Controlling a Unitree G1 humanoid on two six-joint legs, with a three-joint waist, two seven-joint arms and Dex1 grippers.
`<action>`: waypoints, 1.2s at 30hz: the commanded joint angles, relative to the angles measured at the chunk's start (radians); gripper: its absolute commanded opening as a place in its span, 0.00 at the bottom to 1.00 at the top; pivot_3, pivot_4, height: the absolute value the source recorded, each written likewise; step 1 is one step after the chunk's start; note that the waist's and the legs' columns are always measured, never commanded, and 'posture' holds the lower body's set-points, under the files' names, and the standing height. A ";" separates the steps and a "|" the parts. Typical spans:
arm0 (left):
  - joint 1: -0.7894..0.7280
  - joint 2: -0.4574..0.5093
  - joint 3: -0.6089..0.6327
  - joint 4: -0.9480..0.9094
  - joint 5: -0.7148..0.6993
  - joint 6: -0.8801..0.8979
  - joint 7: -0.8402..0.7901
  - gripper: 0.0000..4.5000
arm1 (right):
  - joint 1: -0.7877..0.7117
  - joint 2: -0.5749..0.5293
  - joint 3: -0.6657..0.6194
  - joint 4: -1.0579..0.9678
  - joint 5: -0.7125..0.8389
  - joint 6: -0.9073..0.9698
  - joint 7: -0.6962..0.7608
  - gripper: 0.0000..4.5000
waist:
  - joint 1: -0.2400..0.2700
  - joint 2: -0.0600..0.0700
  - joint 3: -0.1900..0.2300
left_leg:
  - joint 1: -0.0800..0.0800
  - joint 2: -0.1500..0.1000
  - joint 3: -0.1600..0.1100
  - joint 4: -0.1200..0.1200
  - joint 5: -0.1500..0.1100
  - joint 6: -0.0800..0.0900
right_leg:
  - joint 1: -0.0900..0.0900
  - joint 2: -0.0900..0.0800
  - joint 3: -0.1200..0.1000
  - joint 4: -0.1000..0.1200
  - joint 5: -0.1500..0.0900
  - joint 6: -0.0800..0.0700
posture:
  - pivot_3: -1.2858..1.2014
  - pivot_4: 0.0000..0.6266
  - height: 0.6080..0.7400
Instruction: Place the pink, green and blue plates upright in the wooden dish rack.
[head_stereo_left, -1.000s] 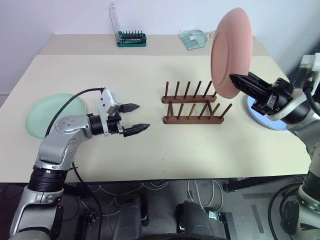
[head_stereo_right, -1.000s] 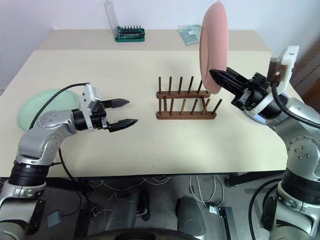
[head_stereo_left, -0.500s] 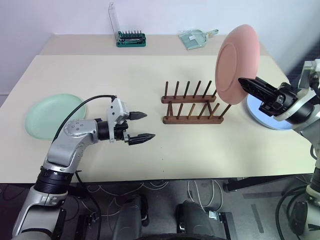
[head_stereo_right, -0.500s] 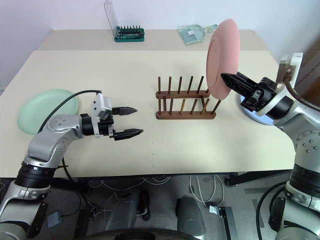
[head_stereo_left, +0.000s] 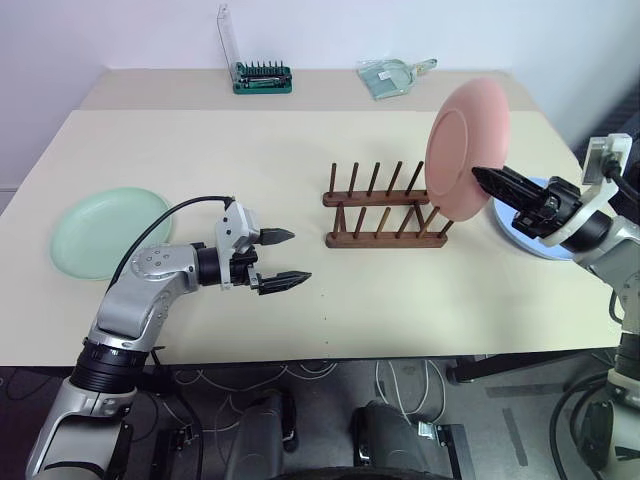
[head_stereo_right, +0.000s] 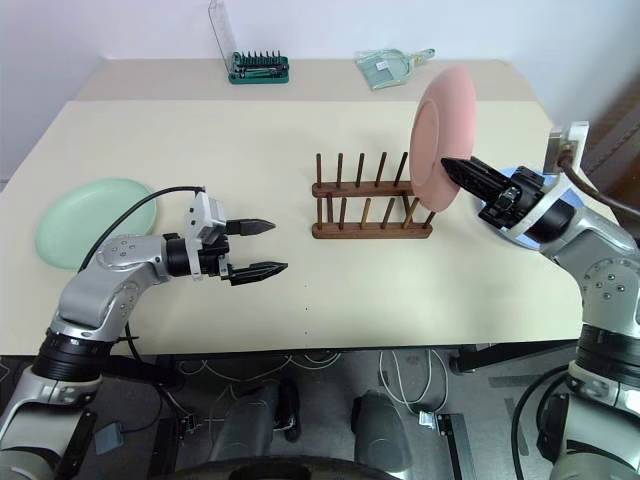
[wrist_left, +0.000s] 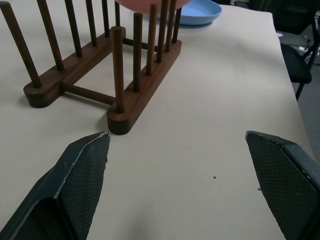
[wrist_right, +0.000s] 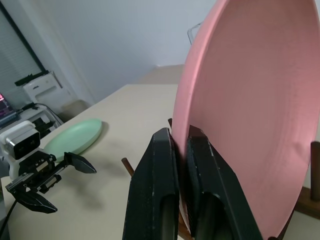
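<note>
My right gripper (head_stereo_left: 484, 178) is shut on the rim of the pink plate (head_stereo_left: 465, 146), holding it upright just above the right end of the wooden dish rack (head_stereo_left: 385, 213). The plate's lower edge hangs near the rack's rightmost pegs. The green plate (head_stereo_left: 104, 228) lies flat at the table's left side. The blue plate (head_stereo_left: 535, 238) lies flat at the right, partly hidden behind my right arm. My left gripper (head_stereo_left: 287, 258) hovers open left of the rack with nothing between its fingers. In the left wrist view the rack (wrist_left: 102, 75) stands ahead of the open fingers (wrist_left: 85, 165).
A green screwdriver-bit case (head_stereo_left: 262, 76) with its clear lid up stands at the table's far edge. A clear packet (head_stereo_left: 392, 76) lies to its right. The table's front edge (head_stereo_left: 320, 356) runs below both arms.
My right gripper has lowered the pink plate and carried it a little to the right, closer to the rack's right end. The left arm has barely shifted.
</note>
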 joint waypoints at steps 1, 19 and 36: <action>-0.009 -0.006 0.004 -0.030 0.002 -0.016 -0.001 0.99 | -0.032 0.004 -0.003 0.022 0.009 -0.003 0.000 0.00 | 0.000 0.000 0.000 | 0.000 0.000 0.000 0.000 0.000 0.000 | 0.000 0.000 0.000 0.000 0.000 0.000 | 0.52 0.24 0.94; -0.020 -0.022 0.058 -0.002 0.001 -0.027 0.033 1.00 | -0.053 -0.039 -0.055 0.024 -0.148 -0.199 -0.118 0.99 | 0.000 0.001 0.001 | 0.000 0.000 0.000 0.000 0.000 0.000 | 0.000 0.000 0.000 0.000 0.000 0.000 | 0.52 0.24 0.94; -0.069 -0.022 0.199 0.060 0.030 -0.027 0.205 1.00 | -0.093 -0.152 0.330 -0.429 -0.348 -0.253 -0.057 0.99 | -0.003 0.002 0.000 | 0.000 0.000 0.000 0.000 0.000 0.000 | -0.001 -0.001 0.000 0.000 0.000 0.000 | 0.52 0.24 0.94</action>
